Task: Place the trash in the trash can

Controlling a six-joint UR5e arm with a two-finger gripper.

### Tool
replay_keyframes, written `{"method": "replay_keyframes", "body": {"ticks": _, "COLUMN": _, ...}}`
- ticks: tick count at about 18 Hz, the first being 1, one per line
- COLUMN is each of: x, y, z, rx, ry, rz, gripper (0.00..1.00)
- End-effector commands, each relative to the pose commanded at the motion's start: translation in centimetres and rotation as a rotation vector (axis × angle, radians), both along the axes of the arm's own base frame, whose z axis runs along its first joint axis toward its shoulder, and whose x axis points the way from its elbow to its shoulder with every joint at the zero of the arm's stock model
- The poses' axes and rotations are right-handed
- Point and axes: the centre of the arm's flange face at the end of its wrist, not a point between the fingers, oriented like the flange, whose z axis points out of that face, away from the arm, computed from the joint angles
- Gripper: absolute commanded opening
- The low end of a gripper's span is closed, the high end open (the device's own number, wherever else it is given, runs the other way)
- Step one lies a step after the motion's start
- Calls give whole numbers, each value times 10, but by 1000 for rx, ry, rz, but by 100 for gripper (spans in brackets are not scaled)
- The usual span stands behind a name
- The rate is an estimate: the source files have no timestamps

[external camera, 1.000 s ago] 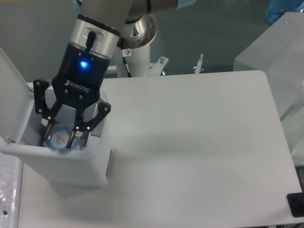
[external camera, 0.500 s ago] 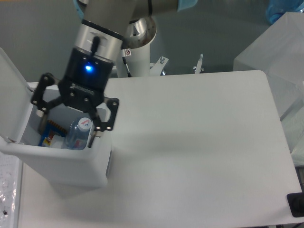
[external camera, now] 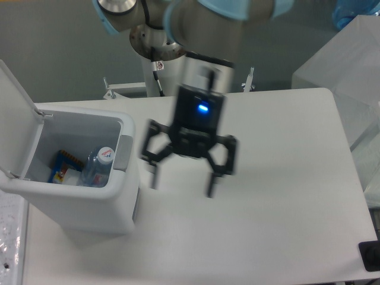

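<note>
Right of the bin [external camera: 71,205], with bottle [external camera: 98,167] inside: gripper [external camera: 181,183] wide open, empty, motion-blurred; drop step judged done, next only checking for leftover trash.

White table [external camera: 279,196] fills most of the view, rounded corner up at one o'clock, its surface plain and matte. Over at nine o'clock the trash can [external camera: 89,208] stands at the table's left end, lid flipped up and back toward ten o'clock, grey latch tab on the rim facing the table's middle. Down at four o'clock, a small black object [external camera: 370,256] sits at the table's corner, cut off by the frame, too little showing to say what it is
</note>
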Motion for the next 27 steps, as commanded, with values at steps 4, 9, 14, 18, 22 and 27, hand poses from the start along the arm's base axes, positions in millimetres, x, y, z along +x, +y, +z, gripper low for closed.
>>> {"method": "replay_keyframes", "body": {"ticks": 4, "x": -50, "y": -35, "z": -40, "rx": -62, "ry": -15, "rz": 45, "gripper": 100}}
{"method": "replay_keyframes", "body": {"ticks": 9, "x": -59, "y": -39, "z": -73, "rx": -228, "ry": 44, "rz": -71, "gripper": 100}}
{"method": "replay_keyframes", "body": {"ticks": 14, "x": -66, "y": -49, "z": -93, "rx": -512, "ry": 129, "rz": -341, "gripper": 100}}
{"method": "replay_keyframes", "body": {"ticks": 18, "x": -65, "y": -57, "z": -95, "rx": -626, "ry": 149, "rz": -566, "gripper": 100}}
{"method": "replay_keyframes", "body": {"ticks": 22, "x": -62, "y": -64, "z": -103, "rx": -670, "ry": 158, "rz": -638, "gripper": 100}}
{"method": "replay_keyframes", "body": {"ticks": 27, "x": -60, "y": -65, "z": -107, "rx": -672, "ry": 154, "rz": -636, "gripper": 100}}
